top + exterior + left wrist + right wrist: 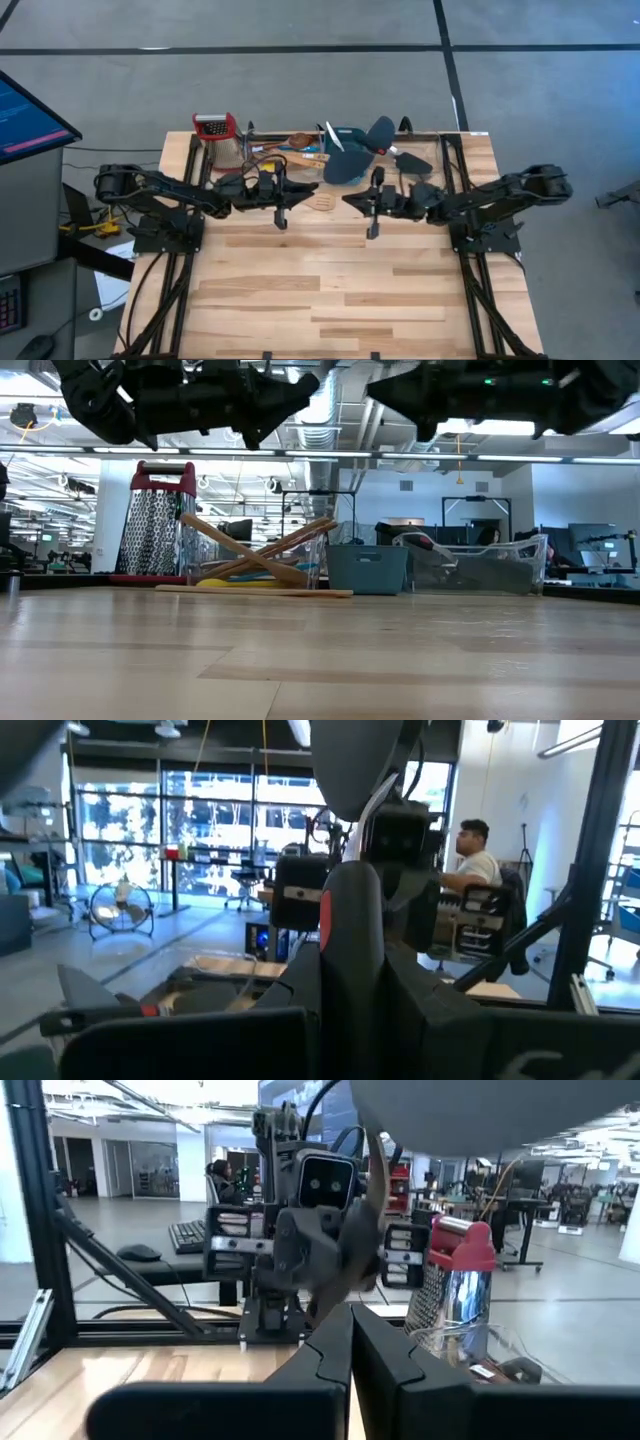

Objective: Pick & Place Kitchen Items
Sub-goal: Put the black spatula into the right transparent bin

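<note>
**Pale Wood Table, Both Arms Held Level Above It**

Pale butcher-block wood fills the near half of the table (pixel 340 290), and nothing is seen lying on it there. Above the middle of the table the two dark arms are held facing each other. The left gripper (pixel 281 218) is seen nearly closed, with the handle of a blue spoon between its fingers. The right gripper (pixel 372 228) is pressed fully shut, its two fingers (pixel 350 1350) meeting edge to edge in the right wrist view, and nothing is held by it.

Just behind the grippers a pale slotted spatula (pixel 322 201) lies flat on the wood. Farther back, along the far edge, the remaining utensils are gathered. Several wooden spoons (pixel 262 550) are shown crossed and tilted in a clear bin (pixel 300 565), with a dark-brown wooden spoon (pixel 299 141) lying among them and a yellow spoon (pixel 235 583) at the base of the pile. A teal tub (pixel 368 568) stands beside that bin, and blue spoons (pixel 360 150) are seen over it. A black spatula (pixel 411 161) lies to the right, by a second clear bin (pixel 480 568). A red-topped box grater (pixel 160 520) stands upright at the far left corner.

Beyond the table, a seated person (pixel 478 860) is visible in the left wrist view.
</note>
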Motion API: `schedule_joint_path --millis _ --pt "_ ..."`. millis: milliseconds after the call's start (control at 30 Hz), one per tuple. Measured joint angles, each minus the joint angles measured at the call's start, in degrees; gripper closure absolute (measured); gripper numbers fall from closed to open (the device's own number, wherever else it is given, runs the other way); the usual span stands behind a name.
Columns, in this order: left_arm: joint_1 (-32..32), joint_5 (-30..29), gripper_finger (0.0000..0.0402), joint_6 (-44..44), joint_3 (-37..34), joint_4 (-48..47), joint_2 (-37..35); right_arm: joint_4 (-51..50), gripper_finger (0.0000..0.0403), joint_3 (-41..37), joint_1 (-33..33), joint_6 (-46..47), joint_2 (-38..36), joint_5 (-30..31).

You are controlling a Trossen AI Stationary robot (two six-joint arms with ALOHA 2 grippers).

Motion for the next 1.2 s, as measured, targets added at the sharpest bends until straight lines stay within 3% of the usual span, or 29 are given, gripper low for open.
schedule_joint_path --millis 167,533,700,933,1200 --pt "-0.5 0.0 0.0373 -2.5 0.3 0.2 2.3 -0.1 0.0374 4.2 0.1 0.3 4.6 0.0" --pt "-2.6 0.0 0.0373 -5.8 0.3 0.4 3.4 -0.1 0.0224 7.3 0.1 0.4 8.3 0.2" --pt "-3.9 -0.5 0.0373 -6.0 0.3 0.4 3.4 0.0 0.0179 7.5 0.9 0.4 8.3 0.2" --pt "-4.2 -1.7 0.0373 -8.6 0.6 0.5 5.6 2.2 0.0171 7.5 1.8 0.4 8.2 0.0" --pt "-5.5 -2.1 0.0373 -8.4 7.3 1.1 13.6 3.0 0.0207 7.5 2.1 0.3 8.2 0.1"
